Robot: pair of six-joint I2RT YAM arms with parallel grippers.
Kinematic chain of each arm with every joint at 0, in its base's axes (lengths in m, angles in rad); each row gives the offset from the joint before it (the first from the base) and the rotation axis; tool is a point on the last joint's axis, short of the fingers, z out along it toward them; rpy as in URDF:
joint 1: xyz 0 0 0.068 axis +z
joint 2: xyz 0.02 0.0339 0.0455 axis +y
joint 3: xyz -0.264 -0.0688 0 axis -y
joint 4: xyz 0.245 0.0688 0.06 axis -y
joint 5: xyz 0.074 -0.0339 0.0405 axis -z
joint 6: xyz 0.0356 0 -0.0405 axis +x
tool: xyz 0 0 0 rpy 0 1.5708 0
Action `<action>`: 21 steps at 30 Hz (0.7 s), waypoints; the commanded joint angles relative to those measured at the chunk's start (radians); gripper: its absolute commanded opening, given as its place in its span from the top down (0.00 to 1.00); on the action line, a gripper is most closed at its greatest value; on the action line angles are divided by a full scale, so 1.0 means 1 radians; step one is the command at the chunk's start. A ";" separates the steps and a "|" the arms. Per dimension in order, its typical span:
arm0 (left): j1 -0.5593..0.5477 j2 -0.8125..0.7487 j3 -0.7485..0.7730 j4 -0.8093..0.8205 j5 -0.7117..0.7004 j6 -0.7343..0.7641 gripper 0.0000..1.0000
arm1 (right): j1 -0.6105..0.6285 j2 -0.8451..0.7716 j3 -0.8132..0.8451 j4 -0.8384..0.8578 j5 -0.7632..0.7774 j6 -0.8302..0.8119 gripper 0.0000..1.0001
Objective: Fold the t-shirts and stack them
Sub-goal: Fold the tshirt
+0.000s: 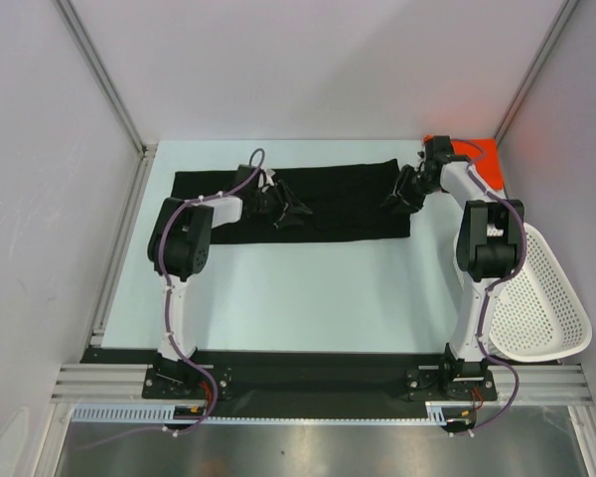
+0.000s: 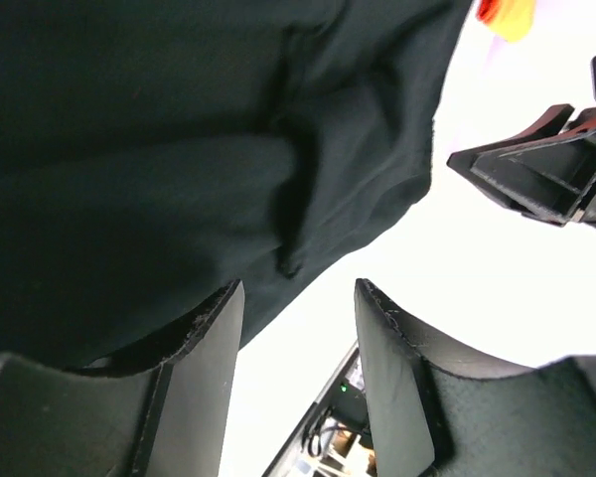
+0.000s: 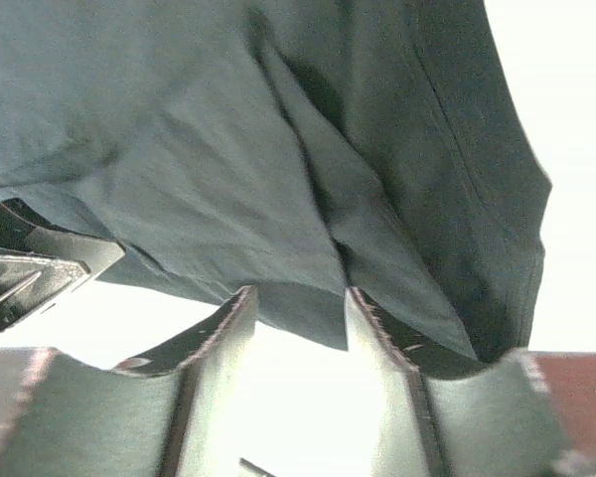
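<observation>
Cloth in a long black band crosses the far side of the table (image 1: 308, 298): we see the black t-shirt (image 1: 338, 204) beneath both arms. Left gripper (image 2: 298, 293) and right gripper (image 3: 300, 298) hover over it, fingers spread, pinching nothing. The right arm (image 1: 489, 238) partly hides the orange-red t-shirt (image 1: 474, 151) in the far right corner, and a white mesh basket (image 1: 551, 298) sits at the right edge.

Bright, even light overhead, yet both wrist views wash the table (image 2: 497, 288) white and blur the near fingers (image 2: 397, 397).
</observation>
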 commanded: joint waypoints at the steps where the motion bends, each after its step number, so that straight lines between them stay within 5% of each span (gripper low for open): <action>1: 0.008 -0.056 0.075 -0.014 -0.004 0.063 0.46 | -0.005 0.025 0.129 0.011 0.014 -0.061 0.52; 6: 0.005 0.023 0.187 -0.003 -0.016 0.047 0.46 | 0.004 0.137 0.246 0.045 -0.039 -0.070 0.44; 14: -0.001 0.116 0.242 0.022 -0.025 -0.019 0.48 | 0.014 0.269 0.439 0.052 -0.066 -0.069 0.46; 21: -0.011 0.084 0.201 0.083 -0.051 -0.037 0.56 | 0.028 0.272 0.426 0.088 -0.063 -0.052 0.52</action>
